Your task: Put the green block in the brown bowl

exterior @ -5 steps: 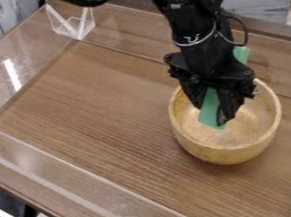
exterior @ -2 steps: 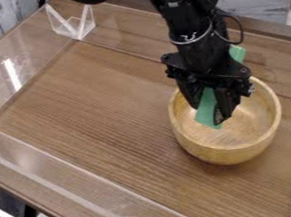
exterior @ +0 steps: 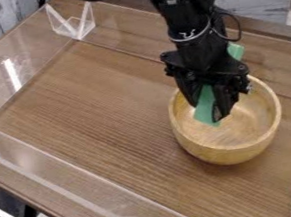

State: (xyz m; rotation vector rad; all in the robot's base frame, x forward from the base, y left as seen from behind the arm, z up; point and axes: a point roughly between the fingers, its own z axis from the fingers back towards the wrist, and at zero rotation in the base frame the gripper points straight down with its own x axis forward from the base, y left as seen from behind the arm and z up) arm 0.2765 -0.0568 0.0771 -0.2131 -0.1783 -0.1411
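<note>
Currently my tool (exterior: pixel 216 109) is closed on the green block (exterior: pixel 212 105), with its black fingers (exterior: pixel 228 100) clamped on either side of the bar. The tool points steeply downward from my black arm (exterior: pixel 188 14), which comes in from the top of the frame.

Block position: held upright and slightly tilted, its lower end inside the brown bowl (exterior: pixel 226 123), above the bowl's inner floor. Whether that end touches the floor cannot be determined from this angle. A small patch of green also shows beside the tool's upper right side, near the wrist; it is the upper end of the same block.

Bowl position: upright on the wooden surface (exterior: pixel 93 97), toward the right front area. My tool hangs over the back-left part of its opening. The front rim and most of the inner wall are in clear view.

Surroundings: clear plastic walls (exterior: pixel 9 73) border the surface on the left and front edges. A small clear triangular stand (exterior: pixel 73 22) rests at the far left corner, well apart from the bowl.
</note>
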